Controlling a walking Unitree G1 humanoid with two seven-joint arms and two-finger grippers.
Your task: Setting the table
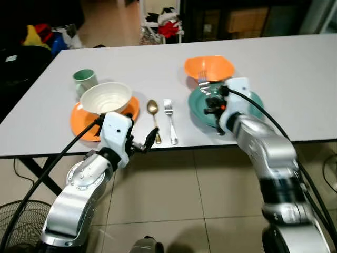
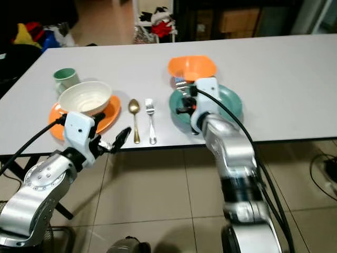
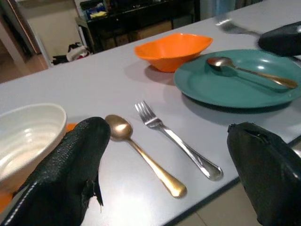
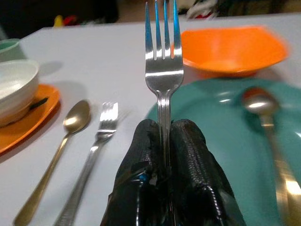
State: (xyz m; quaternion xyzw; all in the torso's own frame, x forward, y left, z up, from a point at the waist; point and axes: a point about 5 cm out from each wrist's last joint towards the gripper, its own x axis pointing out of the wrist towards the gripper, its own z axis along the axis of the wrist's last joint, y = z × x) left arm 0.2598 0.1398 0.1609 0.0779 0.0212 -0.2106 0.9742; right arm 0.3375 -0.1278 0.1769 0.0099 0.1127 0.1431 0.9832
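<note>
My right gripper (image 1: pixel 211 99) hovers over the near left part of a teal plate (image 1: pixel 255 105), shut on the handle of a silver fork (image 4: pixel 163 61) whose tines point toward an orange bowl (image 1: pixel 209 67). A gold-handled spoon (image 4: pixel 270 127) lies on the teal plate. My left gripper (image 1: pixel 147 141) hangs open at the table's front edge, just before a gold spoon (image 1: pixel 154 118) and a second silver fork (image 1: pixel 170 121) that lie side by side. Left of them, a white bowl (image 1: pixel 106 97) stands on an orange plate (image 1: pixel 81 125).
A green cup (image 1: pixel 84 79) stands behind the white bowl. The grey table (image 1: pixel 295 68) stretches bare to the right and back. Tiled floor lies below the front edge, a fan (image 1: pixel 16 226) at lower left, and clutter beyond the far edge.
</note>
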